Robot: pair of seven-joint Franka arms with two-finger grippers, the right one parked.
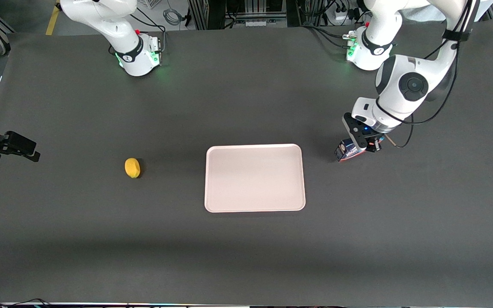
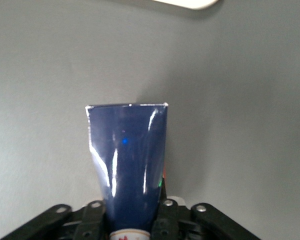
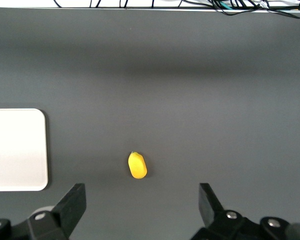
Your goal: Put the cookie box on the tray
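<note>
The cookie box (image 1: 345, 153), dark blue with a red edge, sits between the fingers of my left gripper (image 1: 360, 146), which is shut on it. It is beside the tray (image 1: 255, 177), toward the working arm's end of the table, and tilted just over the mat. I cannot tell whether it touches the mat. In the left wrist view the glossy blue cookie box (image 2: 127, 155) sticks out from the gripper (image 2: 131, 222), and a corner of the tray (image 2: 190, 3) shows ahead of it. The pale pink tray holds nothing.
A small yellow lump (image 1: 132, 167) lies on the dark mat beside the tray, toward the parked arm's end of the table. It also appears in the right wrist view as the yellow lump (image 3: 137, 165), with the tray's rim (image 3: 42, 150) near it.
</note>
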